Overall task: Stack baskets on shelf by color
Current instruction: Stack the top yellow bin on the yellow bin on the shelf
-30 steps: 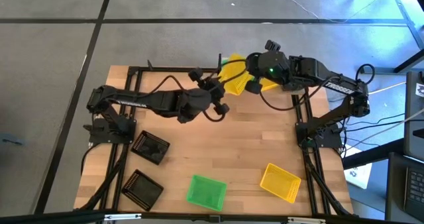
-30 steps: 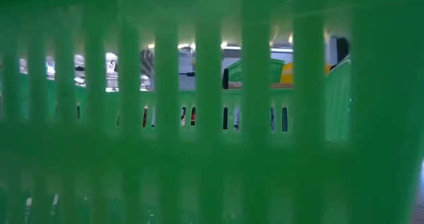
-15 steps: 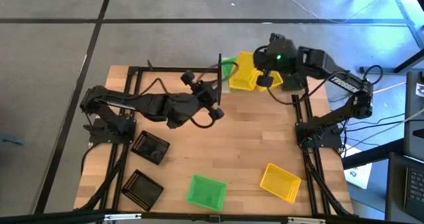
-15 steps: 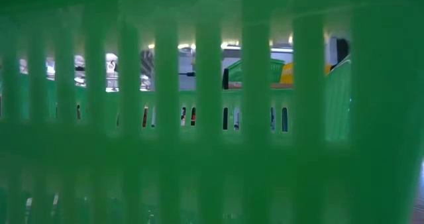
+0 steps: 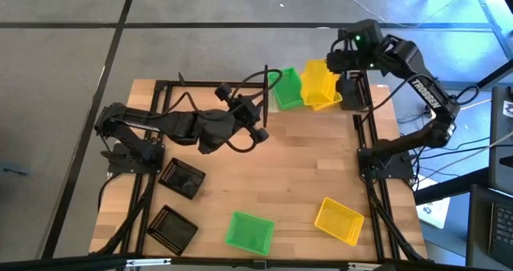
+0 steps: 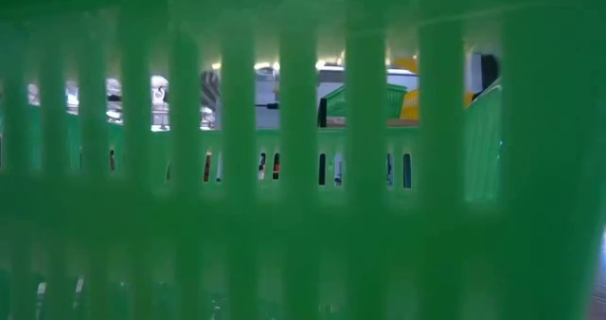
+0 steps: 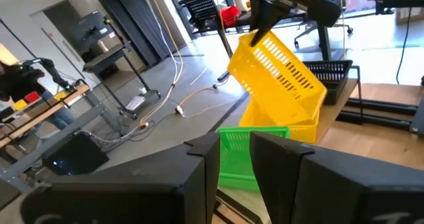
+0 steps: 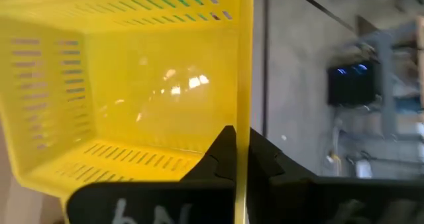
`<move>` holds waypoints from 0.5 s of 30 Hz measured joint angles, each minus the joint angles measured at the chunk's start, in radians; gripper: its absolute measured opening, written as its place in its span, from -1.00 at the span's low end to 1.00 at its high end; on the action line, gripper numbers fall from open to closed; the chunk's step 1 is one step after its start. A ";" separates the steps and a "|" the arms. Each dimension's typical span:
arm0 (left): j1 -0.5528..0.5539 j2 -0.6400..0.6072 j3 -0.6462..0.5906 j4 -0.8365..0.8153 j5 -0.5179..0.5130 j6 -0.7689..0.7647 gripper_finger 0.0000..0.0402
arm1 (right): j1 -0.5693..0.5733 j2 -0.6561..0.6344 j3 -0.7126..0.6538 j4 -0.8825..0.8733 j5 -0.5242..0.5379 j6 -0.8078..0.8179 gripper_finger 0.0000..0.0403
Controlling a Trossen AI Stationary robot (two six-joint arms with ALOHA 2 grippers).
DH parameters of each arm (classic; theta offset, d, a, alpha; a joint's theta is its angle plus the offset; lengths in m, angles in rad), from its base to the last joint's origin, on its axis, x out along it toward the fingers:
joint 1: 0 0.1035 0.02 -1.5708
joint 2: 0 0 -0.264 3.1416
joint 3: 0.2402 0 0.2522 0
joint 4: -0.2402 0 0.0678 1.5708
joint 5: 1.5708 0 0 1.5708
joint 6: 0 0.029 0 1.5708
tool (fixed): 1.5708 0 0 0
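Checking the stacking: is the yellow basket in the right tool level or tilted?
Tilted. The held yellow basket hangs slanted over another yellow basket, its rim pinched in the right tool.

Yellow basket (image 8: pixel 132 85) wall — between dark fingers (image 8: pixel 222 154)

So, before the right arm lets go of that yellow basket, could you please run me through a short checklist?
1. Right gripper clamped on the held yellow basket's wall: ok.
2. Held basket over the yellow stack on the shelf: ok.
3. Held basket level: not ok, tilted.
4. Seated in the stack: not ok.
5. Left gripper away from the stack: ok.
6. Green stack beside it undisturbed: ok.
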 joint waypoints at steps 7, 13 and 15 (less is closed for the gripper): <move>0.009 0.000 0.000 0.000 0.003 -0.048 -0.61 | -0.076 0.000 0.000 -0.033 -0.044 -0.176 -1.00; 0.013 0.000 0.000 -0.001 0.027 -0.049 -0.61 | -0.079 0.030 0.000 -0.045 -0.018 -0.176 -1.00; 0.013 0.000 0.000 -0.001 0.036 -0.054 -0.61 | -0.078 0.051 0.000 -0.059 0.024 -0.174 -1.00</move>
